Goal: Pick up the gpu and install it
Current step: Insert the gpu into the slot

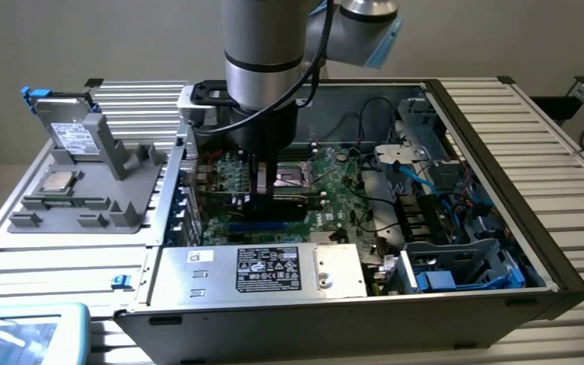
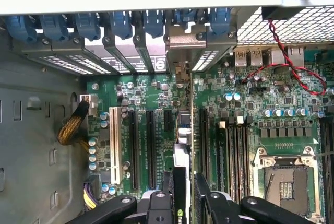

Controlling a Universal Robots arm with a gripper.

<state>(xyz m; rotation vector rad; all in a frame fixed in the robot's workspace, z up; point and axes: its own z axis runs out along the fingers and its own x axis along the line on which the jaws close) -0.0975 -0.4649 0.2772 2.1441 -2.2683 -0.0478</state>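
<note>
Gripping the gpu [image 2: 181,153] on edge in the claw [image 2: 188,203] inside the open computer case [image 1: 474,114]; holding it just below the claw, over the green motherboard [image 2: 156,93], with black expansion slots [image 2: 151,145] lying close on either side.

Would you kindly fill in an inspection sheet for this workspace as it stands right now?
Surface: slatted metal table bearing an open computer case.
Job's things: gpu edge-on over the motherboard, its bracket at the rear slot openings; whether it is seated cannot be told.
Clutter: grey holder at the exterior view's left, carrying a silver drive, a processor chip and a memory stick.
Grippers: gripper inside the case, shut on the gpu.
Cables: blue cables, red-black pair, yellow-black bundle.
Surroundings: plain wall; blue-rimmed object at the exterior view's lower left.
</note>
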